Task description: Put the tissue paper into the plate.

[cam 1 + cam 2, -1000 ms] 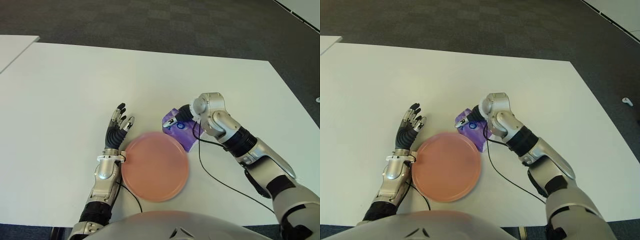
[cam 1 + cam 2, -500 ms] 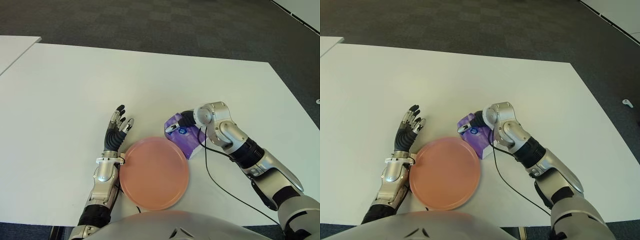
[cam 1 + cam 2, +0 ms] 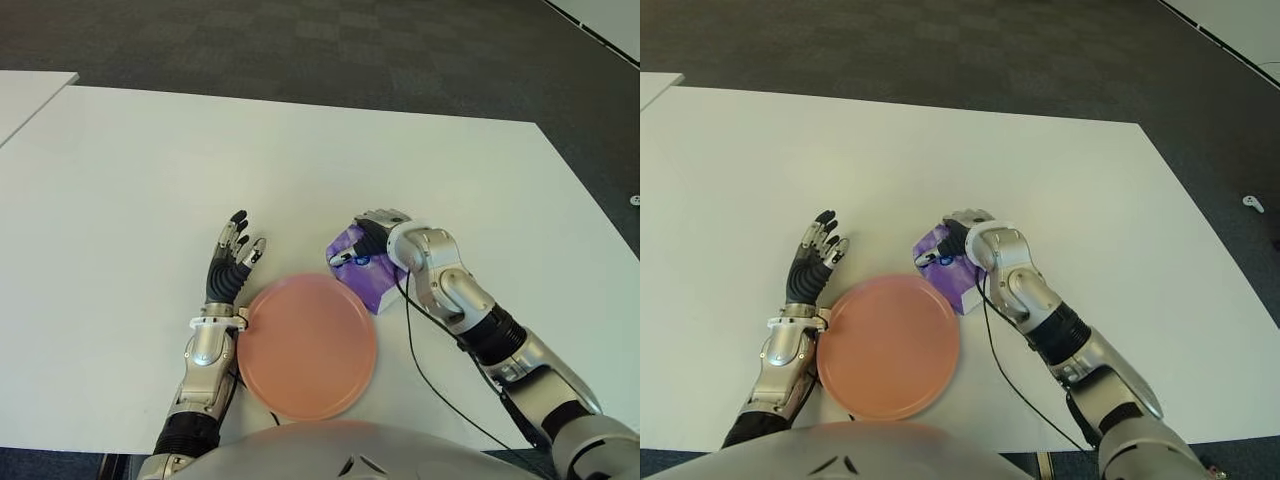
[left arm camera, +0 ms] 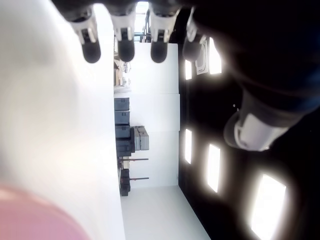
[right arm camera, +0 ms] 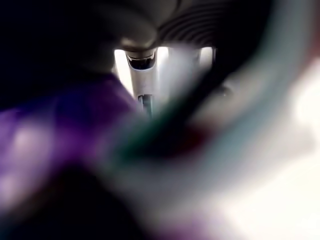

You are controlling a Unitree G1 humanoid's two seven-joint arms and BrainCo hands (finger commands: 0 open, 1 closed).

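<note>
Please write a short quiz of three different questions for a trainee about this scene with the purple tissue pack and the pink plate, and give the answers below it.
1. True or false: the tissue pack already lies inside the pink plate.
2. Which hand is on the tissue pack? A) left hand B) right hand C) neither
3. Fill in: the left hand shows with fingers spread on the plate's ____ side.

Key
1. False: the pack is on the white table, beside the plate's far right rim.
2. B: the right hand is closed over the pack's top.
3. Left: it holds nothing.
</note>
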